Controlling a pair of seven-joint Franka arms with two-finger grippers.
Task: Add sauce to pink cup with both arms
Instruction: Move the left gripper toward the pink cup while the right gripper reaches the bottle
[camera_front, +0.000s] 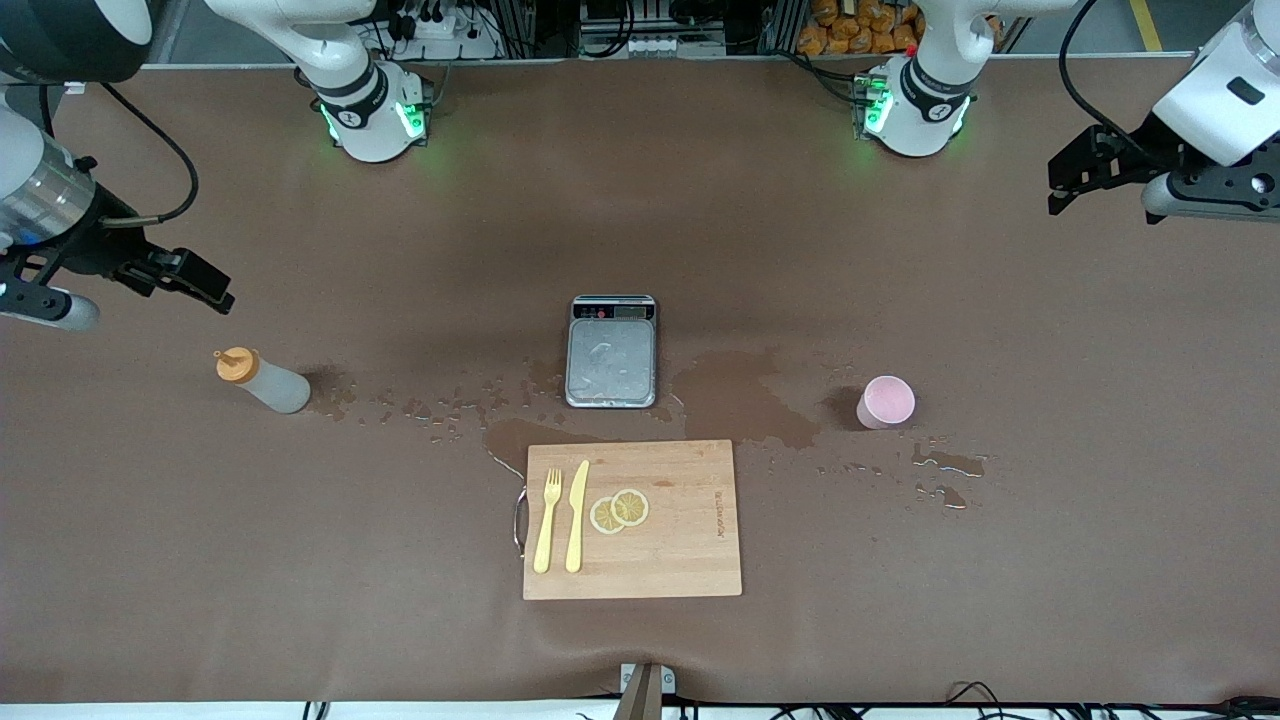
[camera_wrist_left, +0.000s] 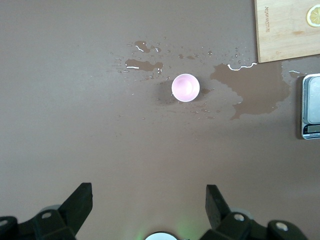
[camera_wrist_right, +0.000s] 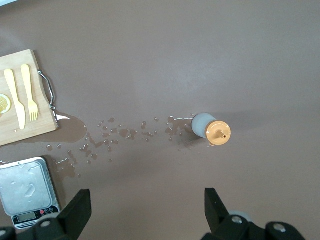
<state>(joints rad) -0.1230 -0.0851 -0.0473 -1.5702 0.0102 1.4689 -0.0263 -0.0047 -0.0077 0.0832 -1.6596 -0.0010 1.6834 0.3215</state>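
I see the right gripper (camera_front: 205, 285) with fingers spread, grasping nothing, above the brown counter (camera_front: 400, 560). From the grey scale (camera_front: 611, 350), the translucent orange-capped sauce bottle (camera_front: 262, 380) stands toward the right arm's end, the pale pink plastic cup (camera_front: 886, 402) toward the left arm's. The left gripper (camera_front: 1075, 180) hovers there, fingers spread and empty.

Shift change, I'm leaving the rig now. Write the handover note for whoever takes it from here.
Left gripper: jaws open, empty, in the air at the left arm's end of the table.
Right gripper: jaws open, empty, in the air near the sauce.
Sauce: upright at the right arm's end, cap on.
Pink cup: upright toward the left arm's end, beside a wet patch.
Done: nothing picked up.
Left: grasp the sauce and the cup, squeeze sauce into the cup.
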